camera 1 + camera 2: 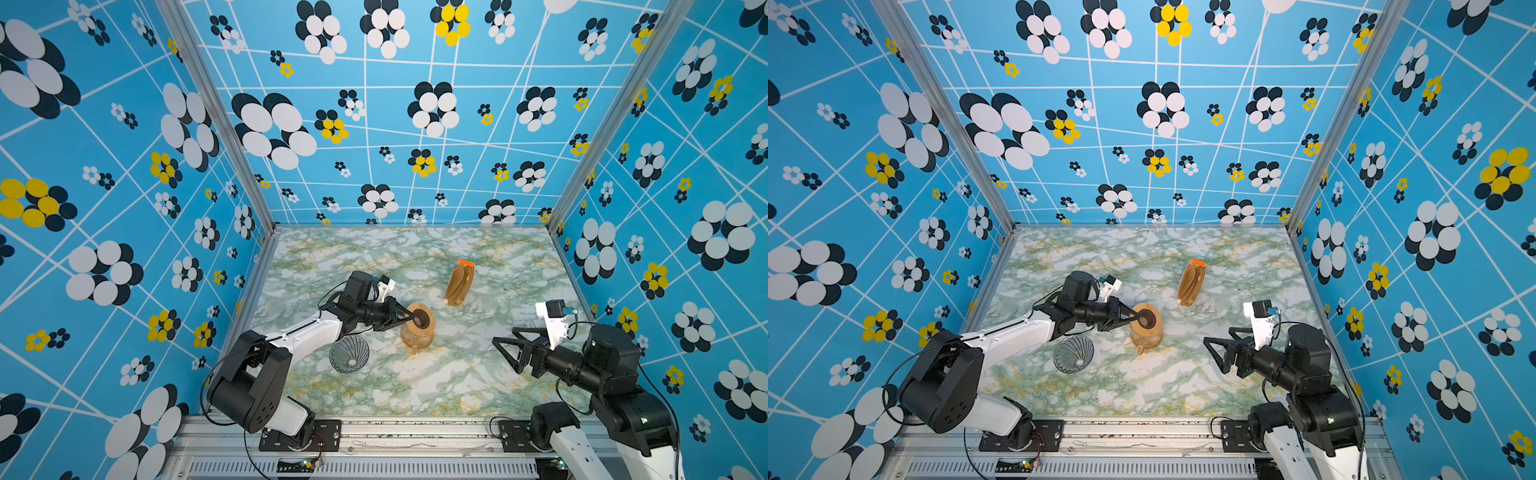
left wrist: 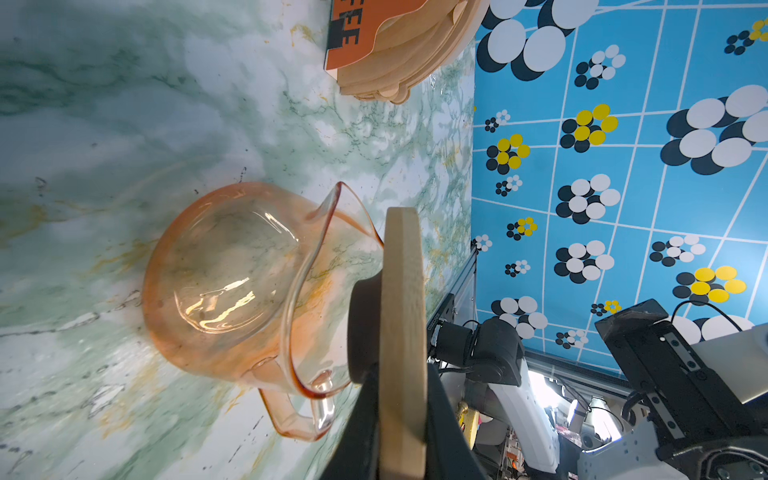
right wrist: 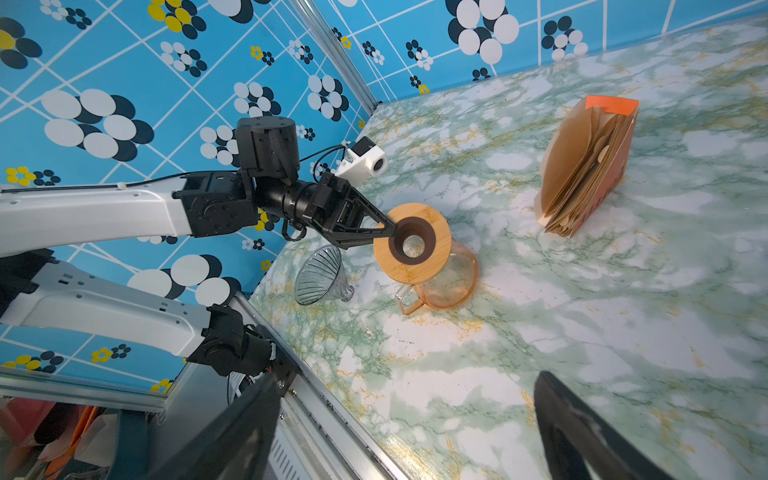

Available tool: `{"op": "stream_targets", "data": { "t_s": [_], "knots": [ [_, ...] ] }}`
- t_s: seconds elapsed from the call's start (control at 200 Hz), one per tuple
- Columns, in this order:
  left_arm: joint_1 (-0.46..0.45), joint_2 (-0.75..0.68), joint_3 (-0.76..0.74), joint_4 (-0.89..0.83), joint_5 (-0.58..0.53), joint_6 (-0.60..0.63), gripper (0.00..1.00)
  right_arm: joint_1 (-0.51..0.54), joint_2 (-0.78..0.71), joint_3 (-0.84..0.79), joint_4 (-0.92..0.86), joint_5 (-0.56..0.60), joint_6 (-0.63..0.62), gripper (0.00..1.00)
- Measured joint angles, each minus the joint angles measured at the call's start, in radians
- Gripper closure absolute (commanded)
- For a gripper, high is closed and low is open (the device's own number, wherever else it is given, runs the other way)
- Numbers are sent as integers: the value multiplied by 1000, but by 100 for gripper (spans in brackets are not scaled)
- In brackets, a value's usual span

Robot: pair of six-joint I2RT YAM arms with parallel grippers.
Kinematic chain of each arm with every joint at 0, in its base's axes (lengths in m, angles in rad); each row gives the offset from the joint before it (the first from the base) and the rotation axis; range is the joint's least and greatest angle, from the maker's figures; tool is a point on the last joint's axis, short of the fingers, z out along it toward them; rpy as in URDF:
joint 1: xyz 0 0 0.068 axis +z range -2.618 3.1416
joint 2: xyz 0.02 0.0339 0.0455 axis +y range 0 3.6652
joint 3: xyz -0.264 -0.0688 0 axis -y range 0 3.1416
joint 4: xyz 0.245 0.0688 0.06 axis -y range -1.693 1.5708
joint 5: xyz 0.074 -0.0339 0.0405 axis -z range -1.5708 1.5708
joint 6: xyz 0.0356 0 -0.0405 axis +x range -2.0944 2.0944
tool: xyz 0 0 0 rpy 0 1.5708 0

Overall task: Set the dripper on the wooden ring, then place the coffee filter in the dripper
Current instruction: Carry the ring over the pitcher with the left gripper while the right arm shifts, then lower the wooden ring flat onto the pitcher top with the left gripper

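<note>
Jaws of left gripper [image 3: 392,232] clench the edge of the wooden ring [image 3: 415,274] at the amber carafe [image 3: 453,282] mouth, right gripper [image 1: 503,336] gapes empty — dripper [image 1: 349,354] stands upright beside the left arm, no coffee filter pulled from the stack [image 1: 459,284] — edge pinch could slip, ring knocking glass.

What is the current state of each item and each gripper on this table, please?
left gripper: shut on the wooden ring
right gripper: open, empty, off the table
wooden ring: held tilted over the jug's mouth
jug: upright, empty
dripper: standing upright, no filter inside
filter pack: standing upright, filters still in it
</note>
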Motion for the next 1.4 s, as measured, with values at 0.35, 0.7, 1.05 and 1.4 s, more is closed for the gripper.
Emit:
{"op": "stream_targets", "data": {
  "t_s": [0.35,0.7,1.05,1.4],
  "knots": [
    [9,31,11,7,19,10,80,0,0,0,0,0,0,4],
    [34,32,11,-6,18,39,76,0,0,0,0,3,0,4],
    [43,40,38,-84,10,77,75,0,0,0,0,2,0,4],
    [74,33,79,-238,-52,145,64,0,0,0,0,2,0,4]
  ]
}}
